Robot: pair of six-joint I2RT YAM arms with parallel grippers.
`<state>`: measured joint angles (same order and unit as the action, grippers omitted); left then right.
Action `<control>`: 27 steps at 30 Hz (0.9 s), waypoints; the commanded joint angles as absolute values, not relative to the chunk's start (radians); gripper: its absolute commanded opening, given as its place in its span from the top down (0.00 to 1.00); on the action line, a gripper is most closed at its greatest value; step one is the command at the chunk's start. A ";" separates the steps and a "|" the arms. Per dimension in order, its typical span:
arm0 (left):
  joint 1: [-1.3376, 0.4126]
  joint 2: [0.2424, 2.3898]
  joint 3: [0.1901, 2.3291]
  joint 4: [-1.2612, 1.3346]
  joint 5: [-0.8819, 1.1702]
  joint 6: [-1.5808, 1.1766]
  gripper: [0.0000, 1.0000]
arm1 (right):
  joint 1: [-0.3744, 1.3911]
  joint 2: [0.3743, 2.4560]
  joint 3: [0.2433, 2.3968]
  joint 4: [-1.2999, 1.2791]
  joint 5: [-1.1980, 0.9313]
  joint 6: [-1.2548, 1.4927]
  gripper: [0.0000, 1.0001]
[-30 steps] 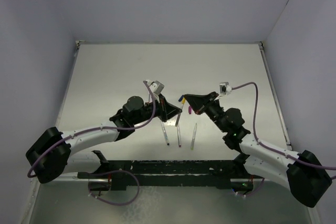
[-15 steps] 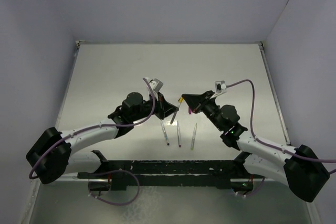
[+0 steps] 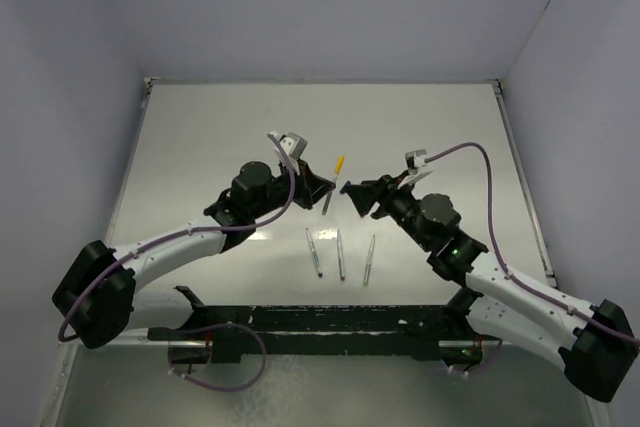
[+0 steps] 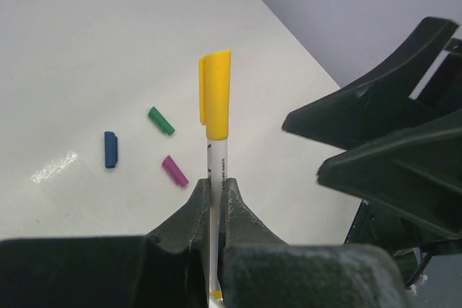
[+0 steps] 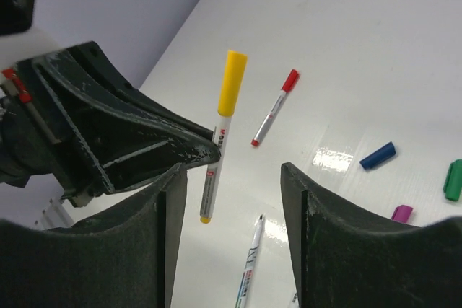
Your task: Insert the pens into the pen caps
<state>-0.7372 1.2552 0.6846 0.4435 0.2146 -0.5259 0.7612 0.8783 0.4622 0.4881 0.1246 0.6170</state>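
Nearest the arm bases, three pens lie side by side on the table (image 3: 200,147): the left pen (image 3: 314,252), the middle pen (image 3: 340,255) and the right pen (image 3: 369,260). They point roughly away from you and sit between the two arms, so either arm can reach them. From above they are too small to tell which are capped.

Just beyond them, your two grippers face each other above the table. Your left gripper (image 4: 216,182) is clamped tight on the yellow-capped pen (image 4: 216,160), gripping around the pen's middle so the upper end sticks out free. That leaves room for a cap to go on, and the yellow cap (image 4: 215,95) sits over that end, apparently pushed home. Your right gripper (image 5: 231,171) stands just short of the pen without touching it. Its fingers are about half apart and hold nothing. I judge this pen finished: the left grip now only keeps it off the table, and you can set it down.

Beyond the held pen, the wrist views show a red-capped pen (image 5: 274,108) lying flat. The blue cap (image 4: 110,149), green cap (image 4: 161,120) and purple cap (image 4: 175,171) lie loose on their sides, near one another but not touching. That spacing should let your fingers close on one cap without disturbing the others.
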 commanded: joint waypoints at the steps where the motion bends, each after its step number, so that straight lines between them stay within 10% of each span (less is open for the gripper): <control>1: -0.737 1.267 0.703 0.396 0.132 -0.475 1.00 | 0.763 0.785 0.533 0.430 0.212 0.550 0.42; 27: -0.625 1.855 1.191 -0.054 -0.326 -0.466 0.98 | 0.763 0.613 0.431 0.220 0.348 0.623 0.40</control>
<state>-0.6384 1.8179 1.1233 -0.0410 -0.2829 -0.4458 0.7612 0.6003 0.4324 0.1841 0.3489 0.6064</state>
